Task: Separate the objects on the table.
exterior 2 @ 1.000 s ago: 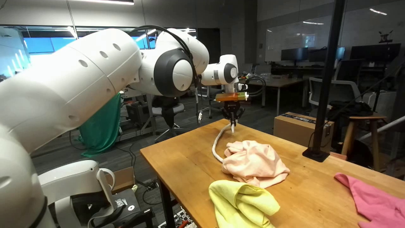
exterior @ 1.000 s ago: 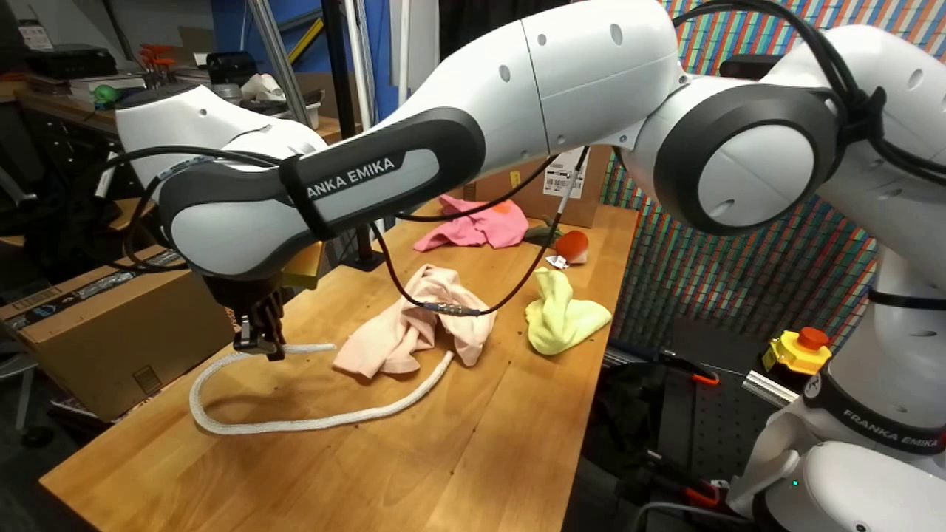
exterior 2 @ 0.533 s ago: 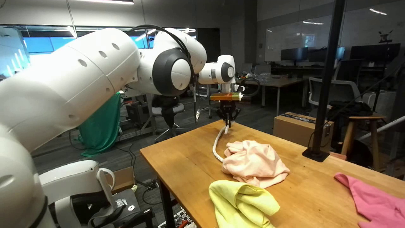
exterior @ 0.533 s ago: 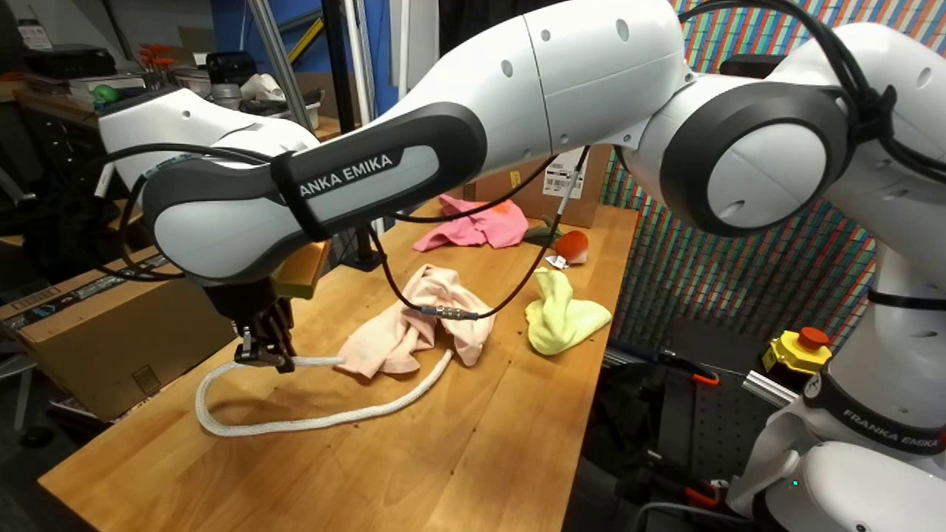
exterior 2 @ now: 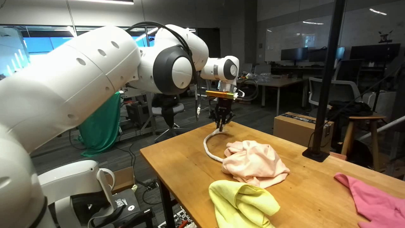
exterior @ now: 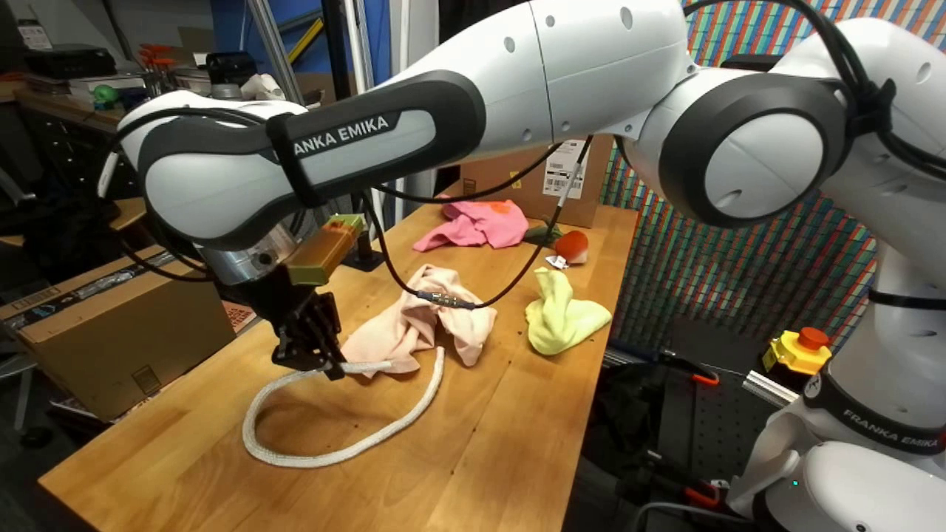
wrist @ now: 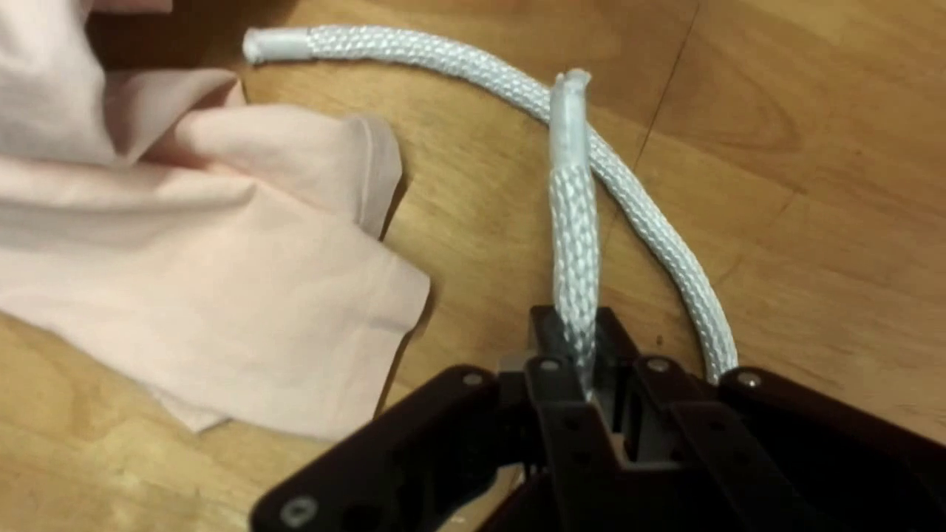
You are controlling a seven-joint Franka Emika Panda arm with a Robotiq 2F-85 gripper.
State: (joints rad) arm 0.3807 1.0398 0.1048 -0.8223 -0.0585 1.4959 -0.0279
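My gripper (exterior: 334, 371) is shut on the white rope (exterior: 299, 462) near one end, low over the table. It also shows in an exterior view (exterior 2: 220, 129). In the wrist view the held end sticks out from the jaws (wrist: 584, 332) and crosses above the rope's other stretch (wrist: 665, 236), whose end lies by the peach cloth (wrist: 259, 258). The rope forms an open loop on the table. The crumpled peach cloth (exterior: 399, 325) lies just beyond the gripper. A yellow cloth (exterior: 565, 318) lies near the table edge. A bright pink cloth (exterior: 480, 225) lies at the far end.
A red-orange object (exterior: 573, 246) with a white tag lies between the pink and yellow cloths. A black post (exterior 2: 326, 82) is fixed at the table's side. A cardboard box (exterior: 532, 177) stands behind the pink cloth. Another box (exterior: 126, 332) stands beside the table.
My gripper has moved towards the peach cloth and tilted, carrying the held rope end with it. The rope's loop has shifted and become tighter. The cloths have hardly moved.
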